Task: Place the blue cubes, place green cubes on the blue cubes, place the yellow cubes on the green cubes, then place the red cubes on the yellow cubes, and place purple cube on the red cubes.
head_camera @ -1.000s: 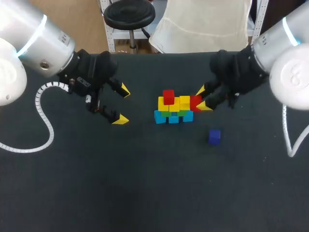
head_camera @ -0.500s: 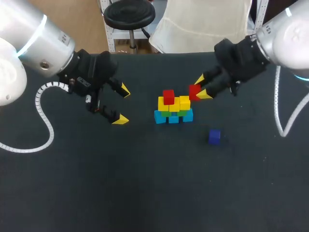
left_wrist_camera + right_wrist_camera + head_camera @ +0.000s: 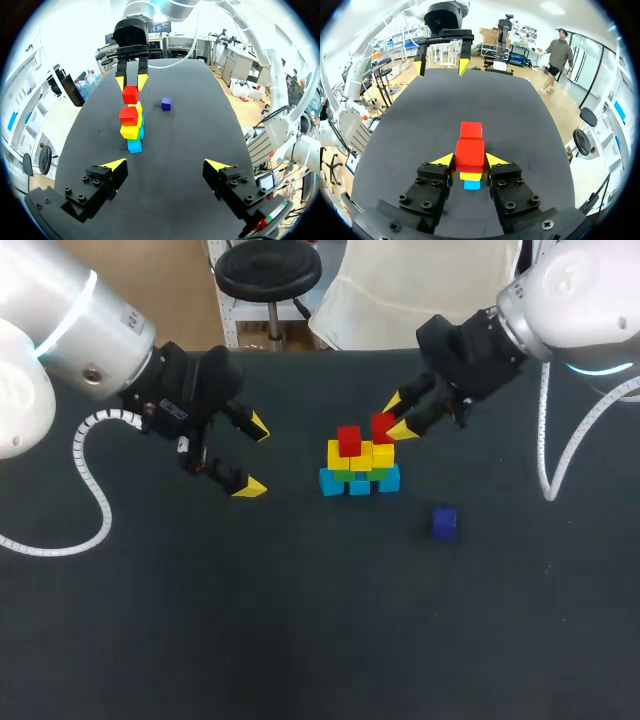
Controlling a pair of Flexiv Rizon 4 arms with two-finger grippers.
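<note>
Head view gives us the black table with a small stack of cubes near its middle, a little toward the far edge: blue cubes form the bottom row, green cubes show only as slivers above them, and yellow cubes sit on top of those. One red cube rests on the yellow layer at the stack's left end. Our right arm comes in from the far right corner and slants down to the stack. Our right gripper is clamped on a second red cube, a yellow fingertip pressed to each side of it, over the right end of the yellow layer. We cannot tell whether this cube already touches the yellow cube under it or hangs just above. From the right wrist view the clamped cube covers most of the stack, leaving only a bit of yellow and blue showing beneath it. A purple cube lies alone on the table, apart from the stack, to its right and nearer the front edge. Our left arm reaches in from the far left corner. Our left gripper hangs well to the left of the stack, fingers spread wide with nothing between them.
</note>
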